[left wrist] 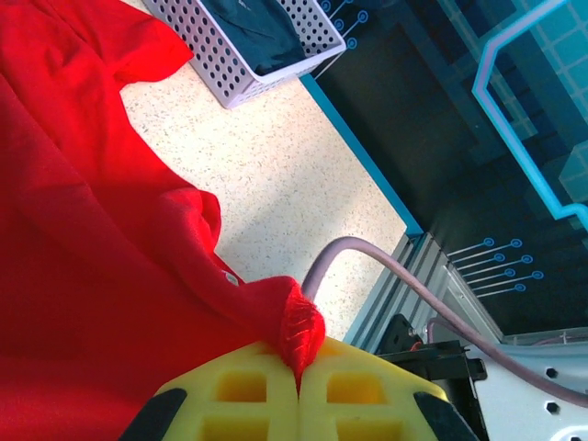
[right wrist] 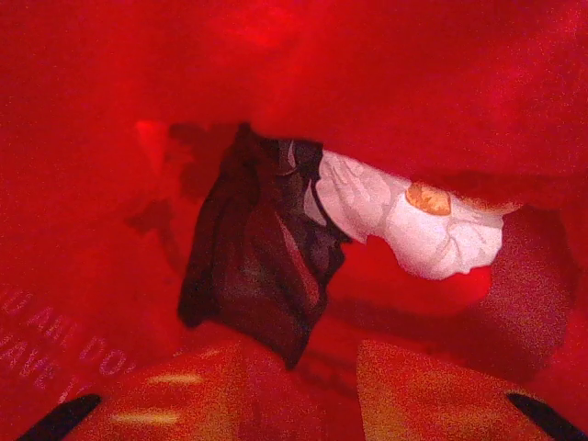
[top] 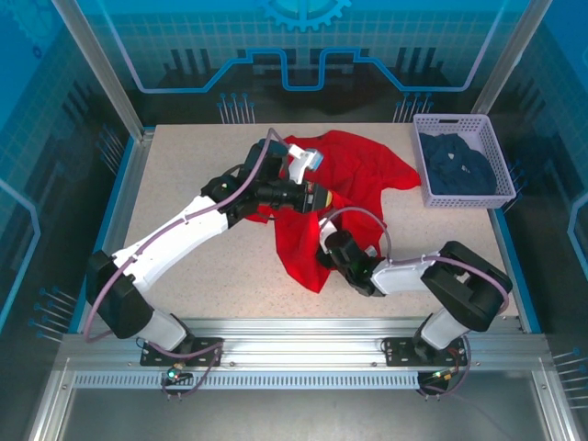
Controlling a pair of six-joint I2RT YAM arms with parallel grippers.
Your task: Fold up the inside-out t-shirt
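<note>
Nearest the bases, the right gripper (right wrist: pixel 299 363) is sitting inside the bright red soft cloth t-shirt (top: pixel 354 170). Its jaws are standing partly apart with nothing clamped, and a dark fold of cloth and a white patch of print are hanging just beyond it. The shirt is lying across the middle of the speckled table (top: pixel 202 165), its long axis running from near centre towards the far right. Further out, the left gripper (left wrist: pixel 299 363) is pinching a bunched red edge between closed yellow fingers (left wrist: pixel 248 395). The right arm looks nearer the inner cloth that needs pulling through. Farthest, the white perforated plastic basket (top: pixel 496 156) is holding a dark navy garment (top: pixel 459 165), well apart and not obstructing.
</note>
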